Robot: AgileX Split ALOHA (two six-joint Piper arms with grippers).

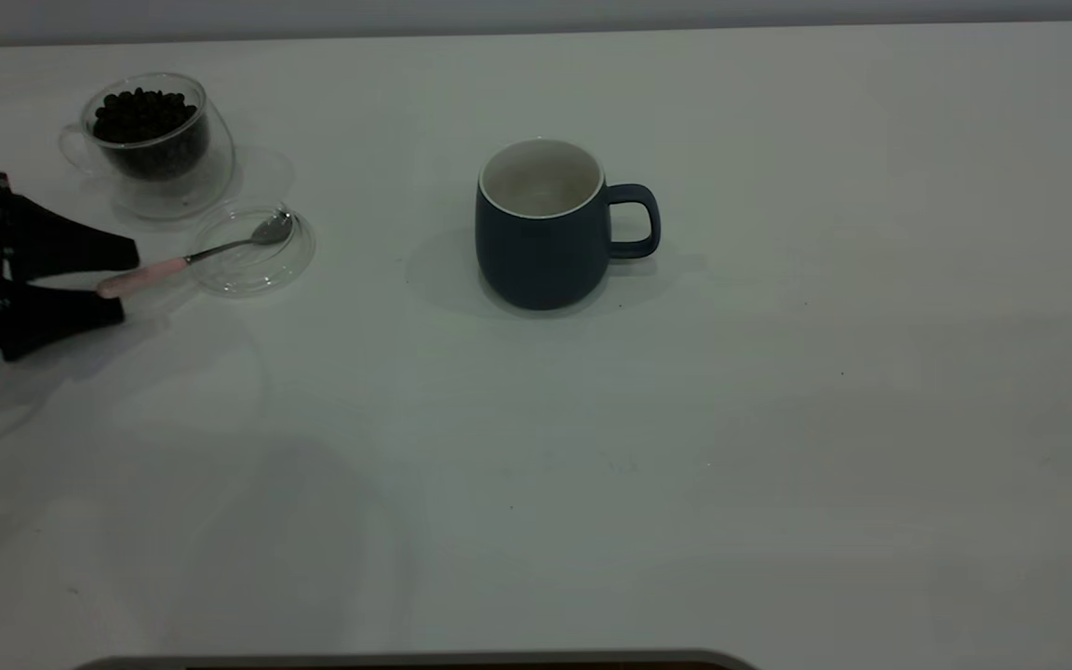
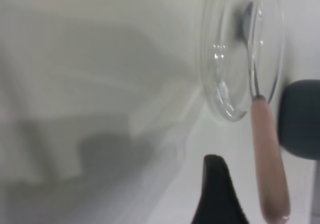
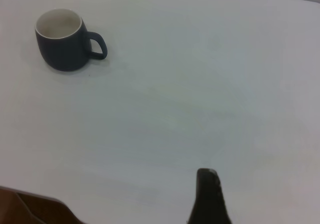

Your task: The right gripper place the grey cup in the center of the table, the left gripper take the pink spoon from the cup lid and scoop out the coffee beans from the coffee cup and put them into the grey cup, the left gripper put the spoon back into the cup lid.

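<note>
Now left gripper point(image 1: 122, 282) at the table's point(image 1: 778, 465) left edge, jaws wide apart astride the spoon's point(image 1: 192, 257) pink handle tip, gripping nothing. Close squarely on the handle, lift level off the lid point(image 1: 252, 251). Mug point(image 1: 545, 228) mid-table; bean cup point(image 1: 150, 140) far-left corner.

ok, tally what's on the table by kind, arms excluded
Cups: 2, the grey cup and the coffee cup holding coffee beans
Lids: 1, the cup lid
Spoons: 1, the pink spoon, its bowl resting in the lid
Total: 4 things, the beans counted with their cup
</note>
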